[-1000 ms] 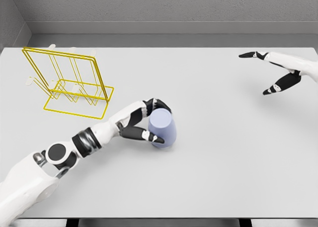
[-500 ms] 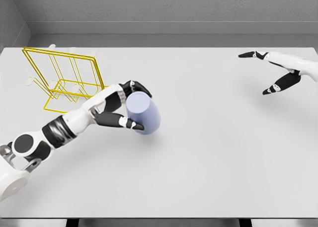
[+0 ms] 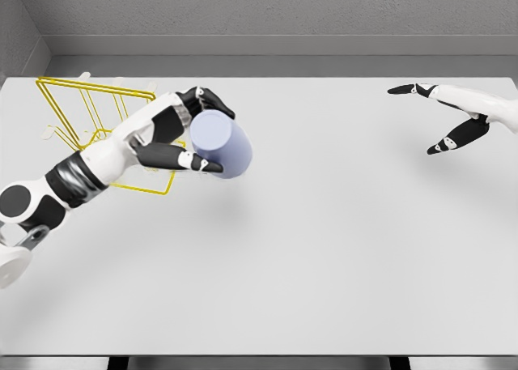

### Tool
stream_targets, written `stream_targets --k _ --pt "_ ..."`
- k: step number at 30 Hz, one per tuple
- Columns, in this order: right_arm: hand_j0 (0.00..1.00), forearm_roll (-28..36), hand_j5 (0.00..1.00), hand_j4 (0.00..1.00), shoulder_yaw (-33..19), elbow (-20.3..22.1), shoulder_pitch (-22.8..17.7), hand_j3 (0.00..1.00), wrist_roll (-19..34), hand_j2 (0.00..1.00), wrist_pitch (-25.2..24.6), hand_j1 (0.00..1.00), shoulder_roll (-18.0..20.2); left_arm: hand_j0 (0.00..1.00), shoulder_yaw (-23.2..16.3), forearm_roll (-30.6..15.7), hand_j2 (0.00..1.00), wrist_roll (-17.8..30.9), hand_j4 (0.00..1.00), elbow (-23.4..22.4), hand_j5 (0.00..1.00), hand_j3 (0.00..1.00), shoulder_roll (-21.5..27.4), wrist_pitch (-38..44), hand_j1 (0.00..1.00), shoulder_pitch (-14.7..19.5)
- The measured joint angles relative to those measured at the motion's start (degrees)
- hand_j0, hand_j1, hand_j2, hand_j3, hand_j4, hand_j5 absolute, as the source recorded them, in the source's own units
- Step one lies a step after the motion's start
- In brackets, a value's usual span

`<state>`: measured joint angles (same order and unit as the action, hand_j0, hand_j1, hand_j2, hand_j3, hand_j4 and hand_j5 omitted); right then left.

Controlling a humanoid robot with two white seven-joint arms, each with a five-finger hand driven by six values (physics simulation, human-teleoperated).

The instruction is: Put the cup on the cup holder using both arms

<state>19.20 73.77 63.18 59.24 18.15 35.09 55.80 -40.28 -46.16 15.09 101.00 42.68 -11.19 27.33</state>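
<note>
**Cup carried in the air beside the wire rack**

Nearest the viewer, the white table (image 3: 324, 257) shows a soft shadow under the load, which suggests the cup is clear of the surface. The left hand (image 3: 180, 135) has its fingers and thumb wrapped around the lilac cup (image 3: 220, 146), gripping the side wall, so the closed base faces the viewer and the mouth points down toward the table; this tilt looks suited to slipping the cup over a prong. Nothing can be seen inside the cup, since its opening is turned from view. Just behind the hand stands the yellow wire rack (image 3: 77, 103), partly hidden by the forearm; nothing appears to hang on it. Farthest right, the right hand (image 3: 449, 115) hovers with its fingers spread, holding nothing.
</note>
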Motion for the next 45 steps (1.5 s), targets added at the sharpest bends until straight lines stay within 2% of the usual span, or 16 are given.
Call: stream_targets --k 13,29,45 --pt "1.0 0.0 1.0 1.0 0.0 -0.1 -0.1 1.0 0.0 1.0 0.0 1.0 0.1 0.34 0.1 -7.1 0.34 -0.1 0.34 0.0 0.34 0.34 5.5 0.0 0.34 4.6" --pt "1.0 0.0 1.0 1.0 0.0 0.0 -0.1 1.0 0.0 1.0 0.0 1.0 0.1 0.34 1.3 -10.6 0.34 0.0 0.34 0.0 0.34 0.34 10.6 0.0 0.34 5.3" --pt "1.0 0.0 1.0 1.0 0.0 0.1 -0.1 1.0 0.0 1.0 0.0 1.0 0.1 0.34 2.7 -11.8 0.34 0.2 0.34 0.0 0.34 0.34 14.6 0.0 0.34 5.1"
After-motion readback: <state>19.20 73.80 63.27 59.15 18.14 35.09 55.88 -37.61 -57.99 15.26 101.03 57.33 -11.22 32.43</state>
